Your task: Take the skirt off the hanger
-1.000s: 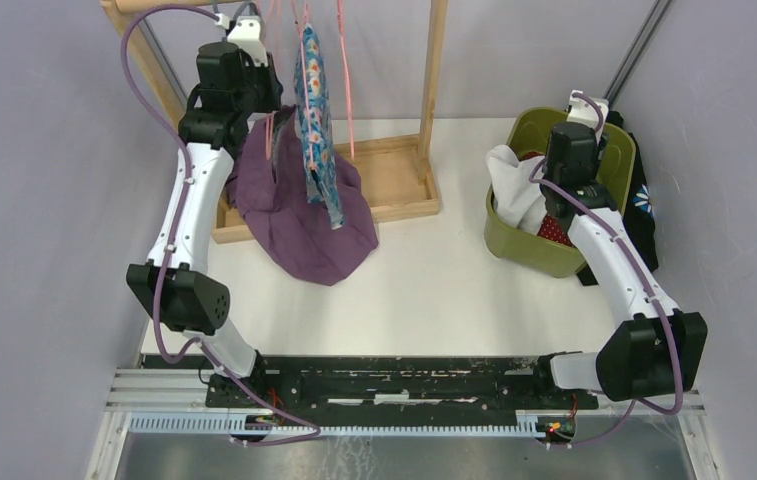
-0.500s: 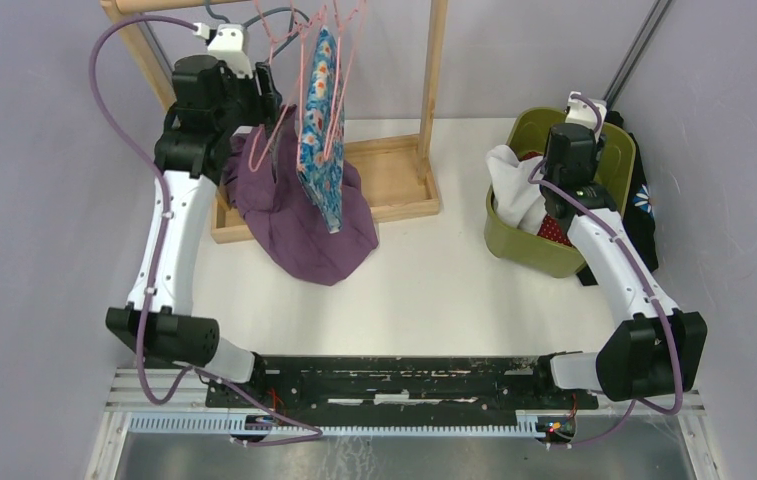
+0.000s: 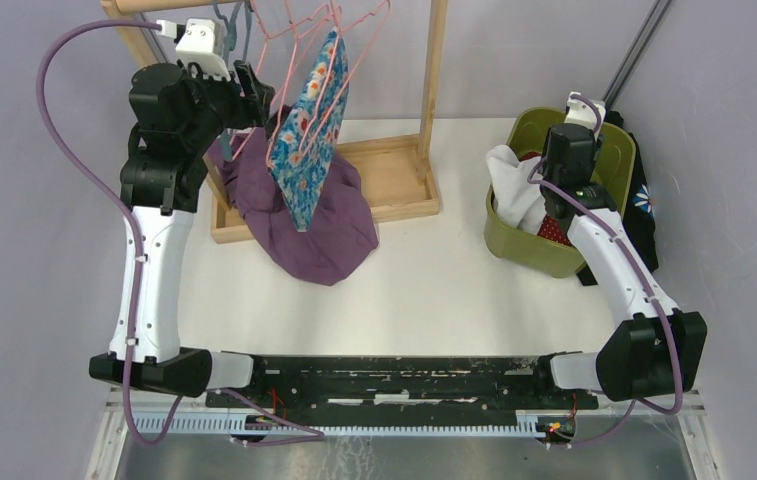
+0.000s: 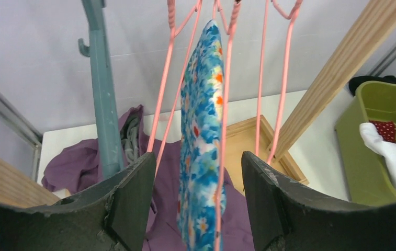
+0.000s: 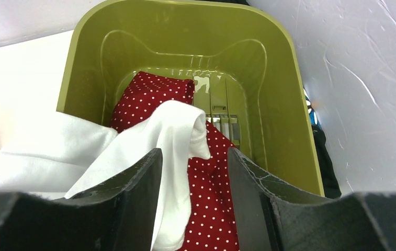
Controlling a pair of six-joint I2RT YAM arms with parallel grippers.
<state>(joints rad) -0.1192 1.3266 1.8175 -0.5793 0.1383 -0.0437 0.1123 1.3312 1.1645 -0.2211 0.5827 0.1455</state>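
Grey walls all round, with a white tabletop (image 3: 434, 290) underneath. Up high at the wooden rack (image 3: 434, 80) with the left pincer (image 4: 196, 157), arm stretched tall from the near edge, jaws wide apart and gripping nothing. Faces the skirt (image 4: 201, 130) straight on: blue, flowered, hanging edge-on just ahead of the gap between the fingers (image 4: 133, 204). Cannot tell from either view whether touching a finger. Hangs on a pink hanger (image 4: 171, 13), tilted in the top view, with the lower end swung out over the rack's base. Keeps company with more pink wire on both sides and, just to the left in the wrist view, a grey hanger (image 4: 104, 104). Below all that, a purple cloth (image 3: 324, 240), heaped on the base and spilling over its near edge onto the tabletop.

Across on the right with the right pincer (image 5: 193, 157), low over an olive bin (image 5: 96, 68), jaws apart as well and closed on nothing. Looks down on a white cloth (image 5: 54, 151), draped over the bin's side nearer the rack, and a red dotted cloth (image 5: 154, 94) lying on the bottom, partly under the white. Behind the bin, against the right wall, a dark cloth (image 3: 644, 210) with a flower print. Stands well apart from the rack.
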